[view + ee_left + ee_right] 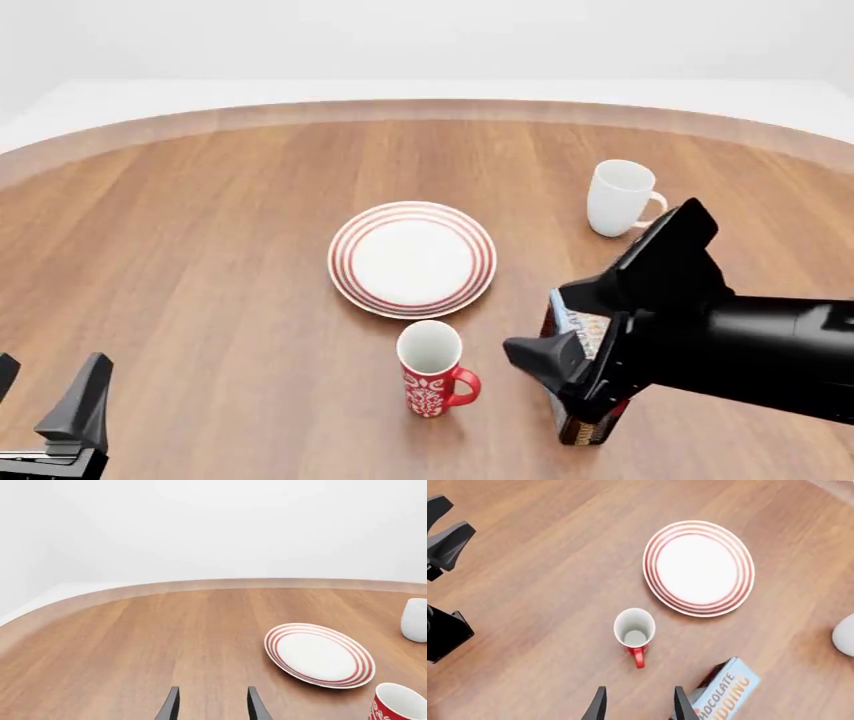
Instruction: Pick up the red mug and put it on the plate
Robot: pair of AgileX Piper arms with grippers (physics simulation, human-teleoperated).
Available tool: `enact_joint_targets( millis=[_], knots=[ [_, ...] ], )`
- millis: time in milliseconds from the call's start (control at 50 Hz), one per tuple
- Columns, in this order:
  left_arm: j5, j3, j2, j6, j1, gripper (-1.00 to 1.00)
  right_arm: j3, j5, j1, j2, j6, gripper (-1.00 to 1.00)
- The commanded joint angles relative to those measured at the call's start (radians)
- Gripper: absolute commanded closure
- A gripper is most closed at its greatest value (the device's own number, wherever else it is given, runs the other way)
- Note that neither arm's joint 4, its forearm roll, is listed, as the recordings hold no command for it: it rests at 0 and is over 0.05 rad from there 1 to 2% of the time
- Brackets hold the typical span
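The red mug (430,372) stands upright on the table, just in front of the plate (412,258), with its handle pointing right. In the right wrist view the mug (634,630) lies straight ahead of my right gripper (638,707), which is open, empty and hovering above the table. The plate (699,569) lies beyond the mug. My left gripper (212,707) is open and empty at the near left corner of the table (47,398), far from the mug (398,705) and the plate (319,655).
A plain white mug (619,198) stands to the back right of the plate. A chocolate box (724,690) lies flat beside my right gripper, partly hidden by the right arm (721,340) in the front view. The table's curved far edge (427,105) runs behind.
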Motion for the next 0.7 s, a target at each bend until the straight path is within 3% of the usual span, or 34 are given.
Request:
enact_joint_targets(
  millis=[20,700],
  knots=[
    [0.000,0.000,0.000,0.000,0.000,-1.00,0.009,-0.033,0.005,0.055,0.008,-1.00],
    [0.000,0.000,0.000,0.000,0.000,-1.00,0.034,-0.153,0.001,0.199,0.014,-1.00]
  ],
)
